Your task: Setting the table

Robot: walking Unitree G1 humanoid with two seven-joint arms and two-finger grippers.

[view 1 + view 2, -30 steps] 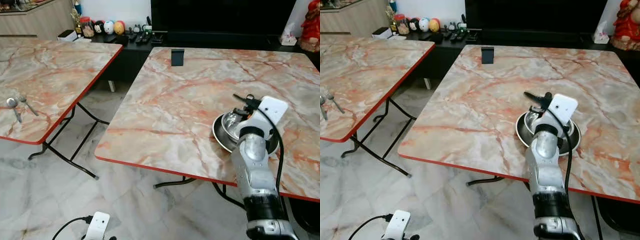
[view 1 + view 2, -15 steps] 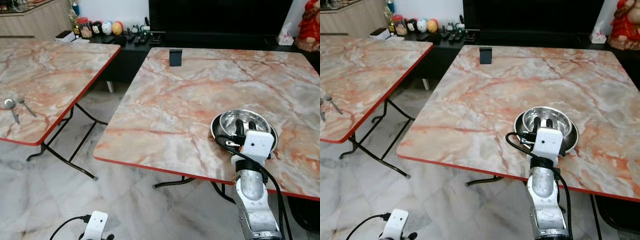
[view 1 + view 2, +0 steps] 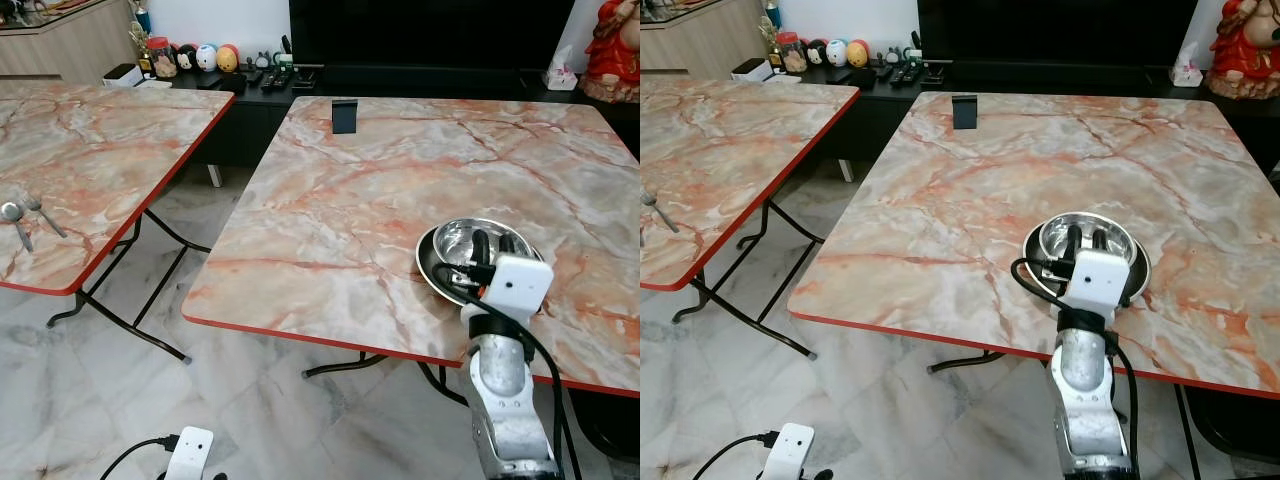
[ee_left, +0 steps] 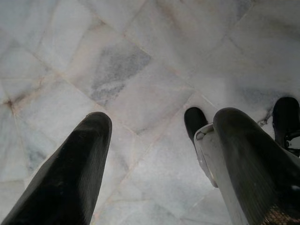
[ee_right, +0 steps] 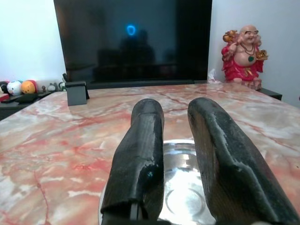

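Observation:
A shiny steel bowl (image 3: 470, 238) rests in a darker steel plate (image 3: 428, 268) near the front right of the right-hand marble table (image 3: 360, 200). My right gripper (image 3: 493, 243) hovers low over the bowl's near side. Its fingers (image 5: 145, 140) point toward the far edge, open a little, with nothing between them. A spoon (image 3: 12, 215) and a fork (image 3: 40, 212) lie on the left table (image 3: 90, 150). My left gripper (image 4: 161, 126) hangs idle over the floor, open and empty.
A small black holder (image 3: 344, 115) stands at the far edge of the right table. Beyond it a dark TV cabinet (image 3: 300, 80) holds remotes and figurines, with a red statue (image 3: 612, 50) at the far right. A gap of marble floor (image 3: 200, 330) separates the tables.
My right arm has drawn back toward the table's near edge and dropped lower over the bowl. The bowl and plate stay put. The head view has shifted slightly.

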